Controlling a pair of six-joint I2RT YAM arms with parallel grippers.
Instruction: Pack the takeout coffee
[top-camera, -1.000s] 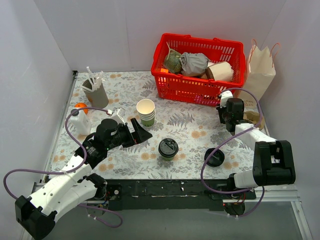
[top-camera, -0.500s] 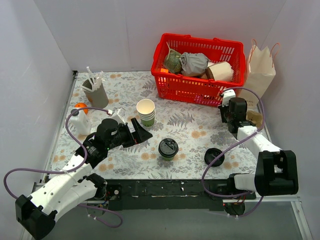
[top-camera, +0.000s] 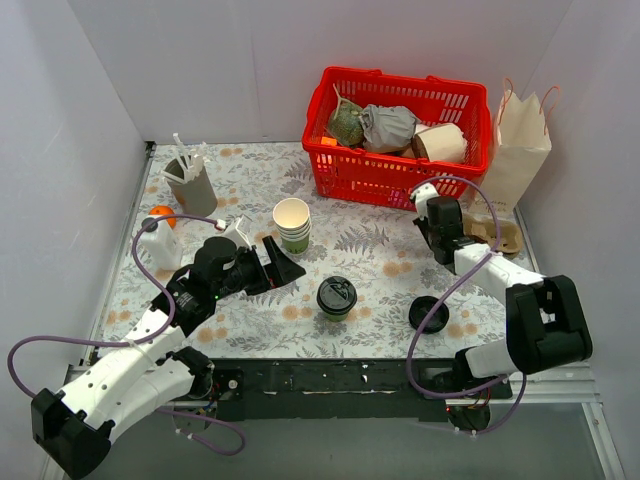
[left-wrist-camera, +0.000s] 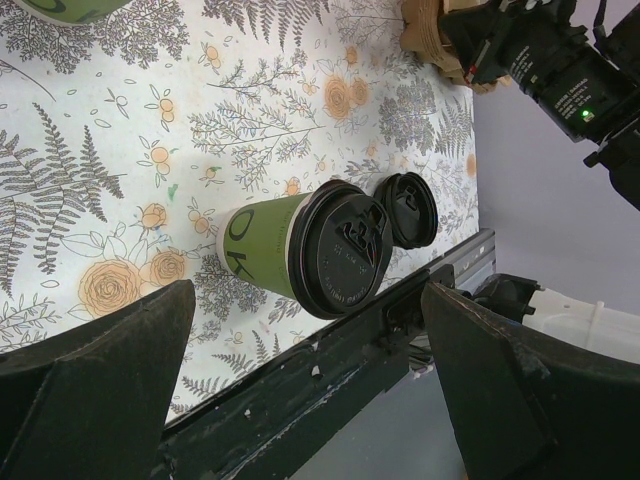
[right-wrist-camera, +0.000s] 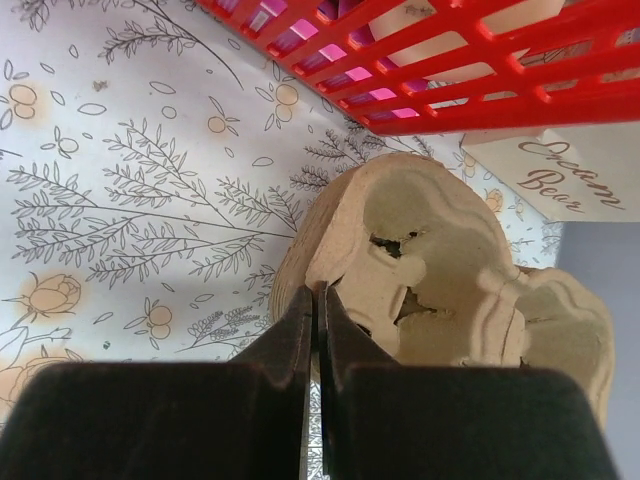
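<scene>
The takeout coffee (top-camera: 336, 297) stands upright on the floral table (top-camera: 385, 255), low in the middle of the overhead view and close to the table's near edge; in the left wrist view its green side and black dome lid sit at frame centre. A loose black lid (top-camera: 428, 313) lies to its right, near but apart. The left gripper (top-camera: 283, 258) waits just left of the cup with its fingers (left-wrist-camera: 110, 370) spread wide and nothing between them; the cup is framed by them but not yet touched. Further right, the right gripper (right-wrist-camera: 314, 322) has its jaws pressed nearly together, apparently pinching the near rim of a pulp cup carrier (right-wrist-camera: 430, 270) that lies below the red basket (top-camera: 330, 170) and beside the paper bag (top-camera: 522, 140) at upper right. The risks, as I judge them: a light, tall cup clipped by one finger on approach could tip or skid towards the table edge; a squeeze on the lid could pop it off; and the carrier, held by so thin a lip, could slip or tear when lifted
</scene>
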